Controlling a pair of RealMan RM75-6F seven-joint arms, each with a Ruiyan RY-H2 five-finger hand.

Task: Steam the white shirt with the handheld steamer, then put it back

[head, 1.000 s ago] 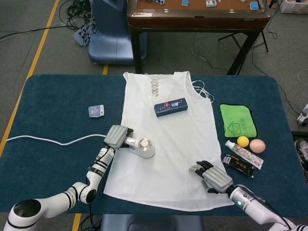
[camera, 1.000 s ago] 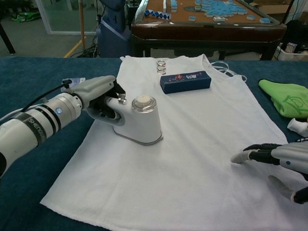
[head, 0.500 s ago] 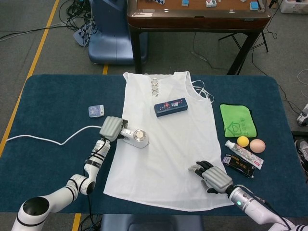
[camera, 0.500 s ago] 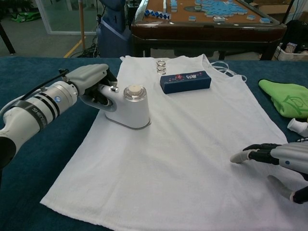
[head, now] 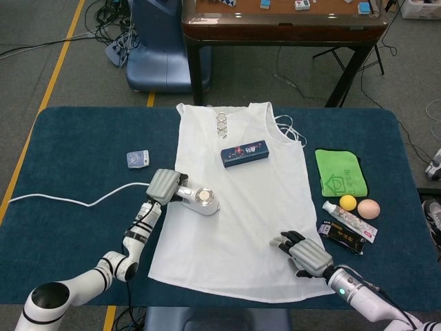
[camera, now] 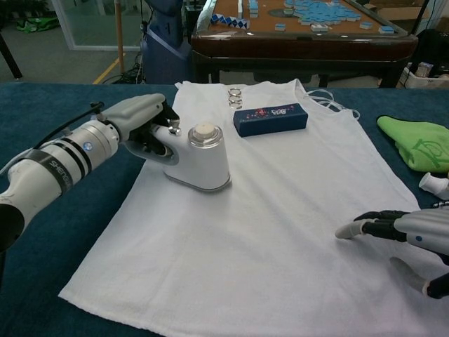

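The left hand [camera: 144,121] grips the handheld steamer [camera: 198,159] on the white shirt [camera: 280,210]; at 4 o'clock the right hand [camera: 410,235] rests, fingers spread.

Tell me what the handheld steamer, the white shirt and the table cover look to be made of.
Handheld steamer: smooth glossy white shell, likely plastic, with a silvery, metal-looking rim at its base. White shirt: thin woven fabric, matte, faintly textured; the dark table shows faintly through its edges in the head view. Table cover: dark teal, matte and slightly napped, seemingly felt or cloth.
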